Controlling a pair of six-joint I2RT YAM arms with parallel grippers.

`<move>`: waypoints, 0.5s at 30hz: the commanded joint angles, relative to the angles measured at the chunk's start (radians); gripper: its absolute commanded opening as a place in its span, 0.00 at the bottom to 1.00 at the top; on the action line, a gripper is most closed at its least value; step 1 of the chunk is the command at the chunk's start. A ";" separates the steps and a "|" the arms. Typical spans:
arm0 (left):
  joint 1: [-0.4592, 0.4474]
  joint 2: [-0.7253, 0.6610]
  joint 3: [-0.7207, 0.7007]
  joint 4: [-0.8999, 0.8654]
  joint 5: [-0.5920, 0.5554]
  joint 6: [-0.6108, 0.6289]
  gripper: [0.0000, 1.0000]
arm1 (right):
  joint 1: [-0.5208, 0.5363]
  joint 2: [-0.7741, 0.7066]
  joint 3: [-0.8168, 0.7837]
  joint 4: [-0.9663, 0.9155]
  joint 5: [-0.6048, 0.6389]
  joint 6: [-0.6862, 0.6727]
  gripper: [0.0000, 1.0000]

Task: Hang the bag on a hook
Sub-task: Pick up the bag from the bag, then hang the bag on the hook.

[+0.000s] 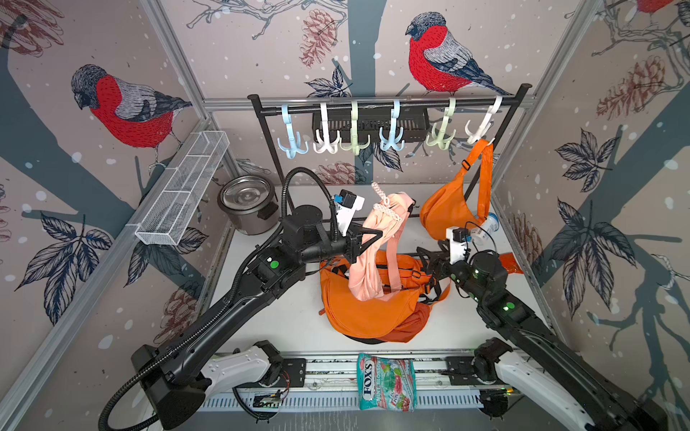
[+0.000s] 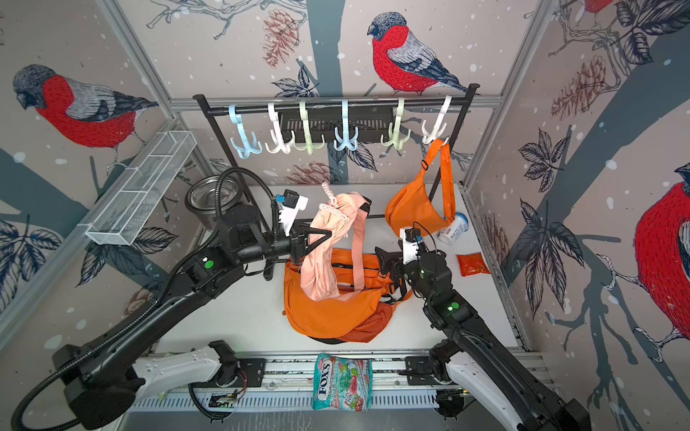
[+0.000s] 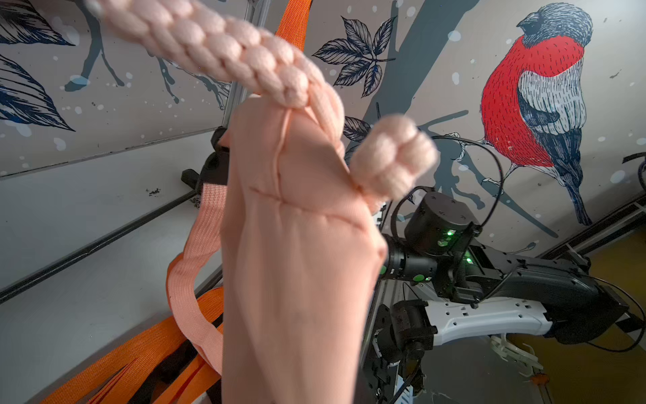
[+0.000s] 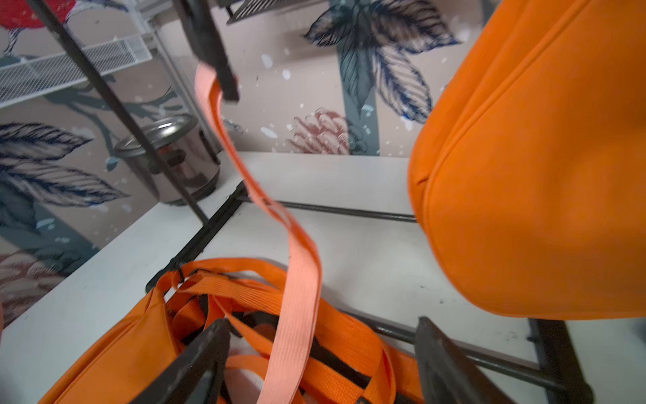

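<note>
1. Two claws are in view, one of them loaded. The left claw (image 1: 373, 236) is pressed together on the fabric of the pink bag (image 1: 367, 261) and holds it lifted off the surface (image 1: 276, 321). The bag's lower end reaches down to the pile of orange bags (image 1: 369, 313).
2. The right claw (image 4: 320, 360) has its fingers spread wide and grips nothing. The pink strap (image 4: 297, 280) runs down through the gap and appears clear of both fingers.
3. Location of the task item: the pink bag hangs from the left claw in front of the rack (image 1: 373, 108), below hook level and well apart from any hook. Its braided handle (image 1: 384, 211) stands loose at the top of the bag.
4. Step in hand, by judgement: lift and presentation — the bag is raised but not yet hung. One orange bag (image 1: 448, 209) already hangs by its strap on the white end hook (image 1: 481, 128). The other five hooks on the rack are bare.
5. The next move calls for a loop held open, either the strap or the braided handle. The right claw would probably take the strap. The loop then has to go up and over a prong of a bare hook — the middle light blue hook looks nearest.
6. Risk noted: the pink strap trails among the straps of the orange pile and may snag as the bag rises.
</note>
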State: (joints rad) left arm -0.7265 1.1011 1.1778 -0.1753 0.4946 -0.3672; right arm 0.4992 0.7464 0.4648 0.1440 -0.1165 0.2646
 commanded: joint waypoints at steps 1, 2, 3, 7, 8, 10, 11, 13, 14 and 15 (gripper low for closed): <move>0.002 -0.018 0.010 0.010 0.027 0.016 0.00 | -0.004 0.060 -0.021 0.175 -0.147 0.004 0.85; 0.003 -0.024 0.010 0.008 0.028 0.016 0.00 | -0.004 0.085 -0.026 0.195 -0.163 -0.005 0.86; 0.002 -0.028 0.009 0.007 0.028 0.016 0.00 | -0.004 0.109 -0.025 0.209 -0.175 -0.018 0.86; 0.003 -0.048 0.007 0.008 0.029 0.015 0.00 | -0.016 0.206 -0.016 0.246 -0.186 -0.051 0.86; 0.003 -0.054 0.006 0.009 0.029 0.013 0.00 | -0.023 0.236 -0.014 0.263 -0.190 -0.056 0.86; 0.003 -0.062 0.004 0.008 0.031 0.013 0.00 | -0.035 0.283 -0.013 0.292 -0.208 -0.057 0.86; 0.003 -0.066 0.002 0.007 0.032 0.011 0.00 | -0.042 0.313 -0.012 0.315 -0.230 -0.055 0.85; 0.003 -0.073 -0.001 0.007 0.032 0.011 0.00 | -0.045 0.362 -0.004 0.339 -0.270 -0.052 0.84; 0.002 -0.077 -0.003 0.005 0.031 0.011 0.00 | -0.044 0.386 0.001 0.352 -0.289 -0.049 0.84; 0.002 -0.082 -0.005 0.005 0.031 0.011 0.00 | -0.043 0.404 0.006 0.361 -0.302 -0.048 0.83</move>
State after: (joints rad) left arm -0.7265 1.0309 1.1763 -0.1902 0.5129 -0.3664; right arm 0.4557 1.1149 0.4534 0.4088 -0.3435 0.2306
